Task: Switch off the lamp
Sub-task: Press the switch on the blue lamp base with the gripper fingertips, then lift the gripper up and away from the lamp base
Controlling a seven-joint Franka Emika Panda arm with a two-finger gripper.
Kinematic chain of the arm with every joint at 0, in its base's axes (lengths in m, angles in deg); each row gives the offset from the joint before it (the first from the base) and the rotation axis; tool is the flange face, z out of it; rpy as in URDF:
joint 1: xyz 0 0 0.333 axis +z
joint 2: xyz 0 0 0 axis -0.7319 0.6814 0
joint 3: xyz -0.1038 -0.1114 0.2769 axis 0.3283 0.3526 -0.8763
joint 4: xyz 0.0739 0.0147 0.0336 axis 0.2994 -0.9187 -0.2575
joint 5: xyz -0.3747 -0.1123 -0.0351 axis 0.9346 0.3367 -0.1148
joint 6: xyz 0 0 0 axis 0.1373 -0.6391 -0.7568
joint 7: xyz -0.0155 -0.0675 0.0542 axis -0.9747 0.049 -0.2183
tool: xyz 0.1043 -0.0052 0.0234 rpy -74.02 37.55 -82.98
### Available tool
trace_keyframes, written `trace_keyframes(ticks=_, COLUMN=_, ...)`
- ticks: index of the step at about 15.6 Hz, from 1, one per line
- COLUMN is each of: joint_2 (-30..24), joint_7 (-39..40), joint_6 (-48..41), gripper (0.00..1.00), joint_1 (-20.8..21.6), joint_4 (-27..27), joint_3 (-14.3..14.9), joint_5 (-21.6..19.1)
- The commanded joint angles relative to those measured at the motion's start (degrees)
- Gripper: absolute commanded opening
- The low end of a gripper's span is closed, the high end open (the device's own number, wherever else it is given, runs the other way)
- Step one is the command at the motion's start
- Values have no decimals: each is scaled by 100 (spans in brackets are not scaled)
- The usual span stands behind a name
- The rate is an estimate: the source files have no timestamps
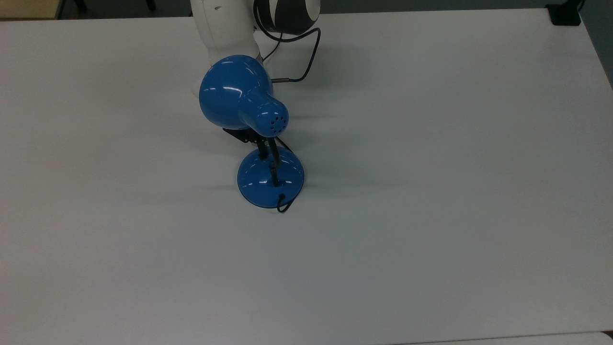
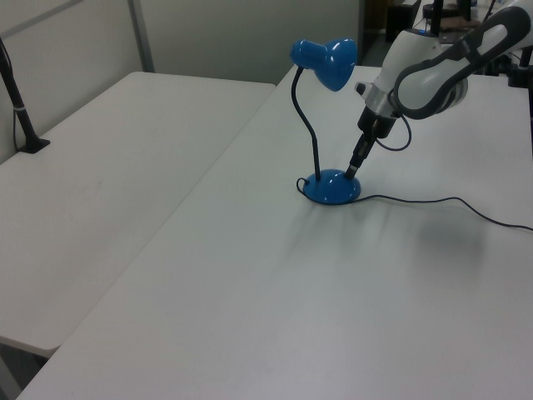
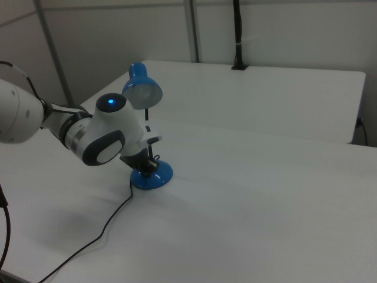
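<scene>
While the lamp [image 2: 331, 187] stands unlit on the white counter [image 2: 275, 283], the hand [image 2: 353, 169] presses its tip onto the blue base.
No writing is legible; in the left view the hand meets the base's right side, fingers apparently pressed together, below the shade.

Arm bent low over the lamp base

The fingers [image 3: 147, 163] point down at the top of the lamp [image 3: 151, 174]'s round blue base, their dark tips at or just above it on the right view's left side; whether they touch it cannot be told. The bell shade rises above the fingers, its pale mouth unlit. A black cord [image 3: 100, 236] trails from below the fingers across the white table [image 3: 265, 206] toward the right view's lower left.
</scene>
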Motion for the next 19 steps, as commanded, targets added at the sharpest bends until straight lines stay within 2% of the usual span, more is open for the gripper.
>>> trace_keyframes(ticks=1, joint_2=183, joint_7=-67, joint_6=172, gripper=0, joint_1=102, joint_4=25, joint_3=10, joint_5=-98)
trace_keyframes(ticks=12, joint_2=112, joint_7=-50, joint_6=-627, gripper=0, joint_1=-30, joint_4=-63, joint_3=36, joint_5=-90)
trace_keyframes(ticks=15, joint_2=-124, joint_7=-41, joint_6=-1188, gripper=0, joint_1=-135, joint_4=-45, joint_3=63, joint_5=-2)
trace_keyframes(ticks=19, joint_2=-677, joint_7=-76, joint_6=-2688, gripper=0, joint_1=-381, joint_4=94, joint_3=80, joint_5=682)
